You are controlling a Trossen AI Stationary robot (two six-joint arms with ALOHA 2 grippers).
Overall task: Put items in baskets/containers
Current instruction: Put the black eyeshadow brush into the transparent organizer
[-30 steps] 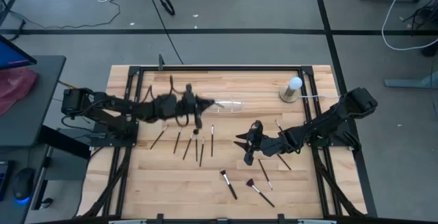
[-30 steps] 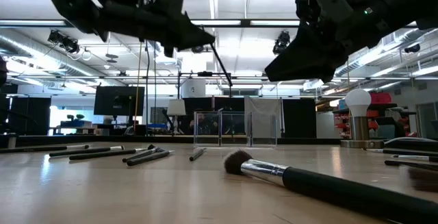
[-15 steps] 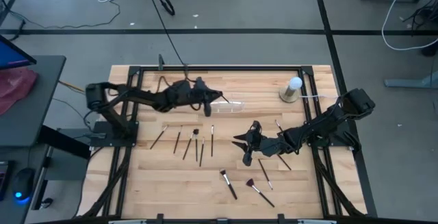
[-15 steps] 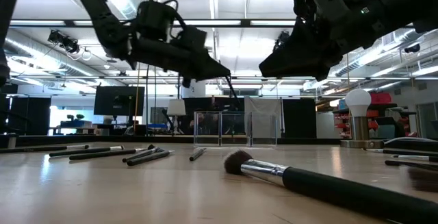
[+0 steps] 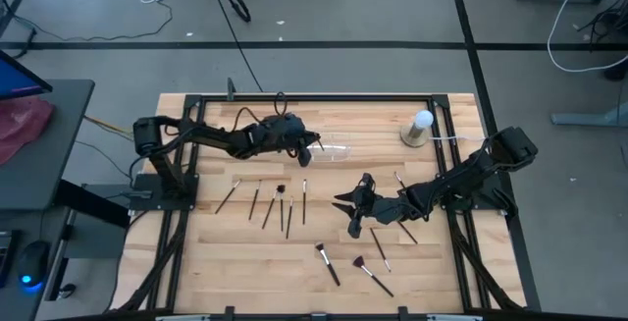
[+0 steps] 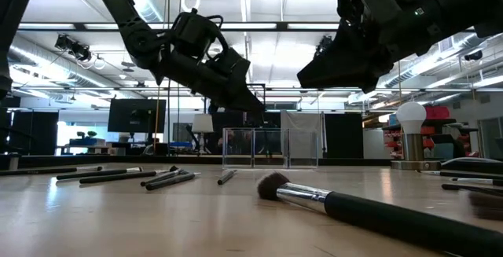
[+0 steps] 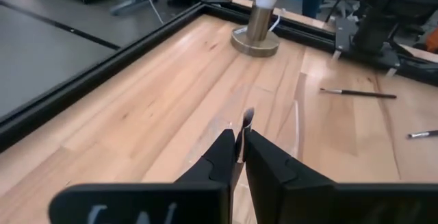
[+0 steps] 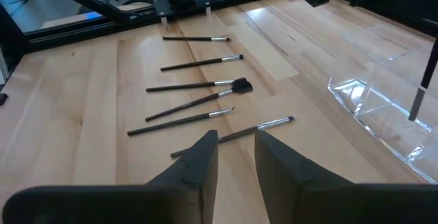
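Risk is mostly at the left gripper (image 5: pixel 312 145): it's pinching a thin brush (image 7: pixel 245 125) between nearly closed fingers, tip poking out past them, right at the near end of the clear tray (image 5: pixel 335 151). Tray walls are thin and see-through, compartments narrow. If the brush comes down off-line it lands on a divider or the rim and tips out onto the table (image 5: pixel 324 252). Brush hangs roughly upright in the low view, so on release it may lean over the wall rather than lie inside. Tray looks light; a nudge from the fingers could slide or tilt it.

Right gripper (image 5: pixel 347 209) hovers mid-table with fingers partly spread, nothing between them. Straight below and ahead of it lies a loose brush (image 8: pixel 233 135), with a row of five more (image 8: pixel 195 87) beyond. Those lie close together, nearly parallel, so a grab there could catch two or roll a neighbour away. Handles are slim and flat on the wood, so a pinch may slip off.

More brushes (image 5: pixel 348 262) sit near the front edge; a swept one could roll off.
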